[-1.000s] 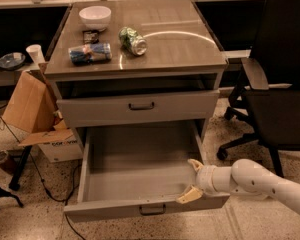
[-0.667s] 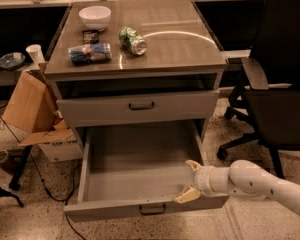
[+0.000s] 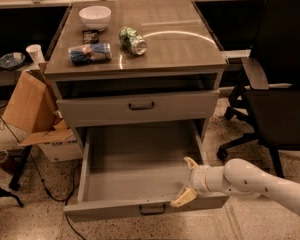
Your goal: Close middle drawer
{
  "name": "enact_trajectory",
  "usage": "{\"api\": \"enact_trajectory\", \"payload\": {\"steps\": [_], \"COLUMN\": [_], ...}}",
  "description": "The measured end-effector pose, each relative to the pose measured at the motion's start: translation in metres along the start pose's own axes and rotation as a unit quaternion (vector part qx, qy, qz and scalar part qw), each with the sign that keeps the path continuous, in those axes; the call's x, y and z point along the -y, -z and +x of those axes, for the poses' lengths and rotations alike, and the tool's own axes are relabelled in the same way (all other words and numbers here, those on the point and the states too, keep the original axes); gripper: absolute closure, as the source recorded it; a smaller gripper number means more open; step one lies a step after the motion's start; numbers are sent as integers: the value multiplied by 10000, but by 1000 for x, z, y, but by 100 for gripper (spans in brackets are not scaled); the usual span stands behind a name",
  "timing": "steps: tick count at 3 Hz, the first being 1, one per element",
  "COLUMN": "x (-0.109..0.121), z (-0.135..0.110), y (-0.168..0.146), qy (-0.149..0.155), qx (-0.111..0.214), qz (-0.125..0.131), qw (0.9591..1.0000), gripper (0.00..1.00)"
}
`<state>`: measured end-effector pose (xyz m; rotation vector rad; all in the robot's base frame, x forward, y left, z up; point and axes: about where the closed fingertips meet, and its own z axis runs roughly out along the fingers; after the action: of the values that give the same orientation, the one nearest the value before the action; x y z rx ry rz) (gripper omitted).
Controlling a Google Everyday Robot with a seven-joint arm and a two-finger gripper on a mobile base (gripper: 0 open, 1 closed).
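The middle drawer (image 3: 115, 207) is pulled far out at the bottom of the grey cabinet. It has a low flat front, a small dark handle (image 3: 152, 210) and an empty deep tray. My gripper (image 3: 187, 180) is at the drawer's front right corner, just inside the tray behind the front panel. It is open and holds nothing; one cream fingertip (image 3: 191, 162) points up and the other (image 3: 184, 198) rests near the top edge of the front. The white arm (image 3: 255, 181) reaches in from the right.
The taller-fronted drawer (image 3: 140, 106) above sticks out slightly. On the cabinet top are a white bowl (image 3: 95, 17), a green can (image 3: 132, 40) and a blue can (image 3: 90, 53). A black office chair (image 3: 275, 79) stands close on the right. A cardboard box (image 3: 32, 109) and cables lie on the left.
The gripper has edged slightly left along the drawer's front right corner. The drawer has not visibly moved.
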<state>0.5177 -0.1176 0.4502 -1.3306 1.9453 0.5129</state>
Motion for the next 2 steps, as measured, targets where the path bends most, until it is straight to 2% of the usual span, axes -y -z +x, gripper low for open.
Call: {"api": "enact_trajectory", "payload": {"steps": [1, 2], "x": [2, 4], "z": [-2, -6], "y": [-11, -19], "qy": [98, 230], "qx": [-64, -130], "qz": [-47, -71], "qw": [9999, 9996], "gripper": [0, 15]}}
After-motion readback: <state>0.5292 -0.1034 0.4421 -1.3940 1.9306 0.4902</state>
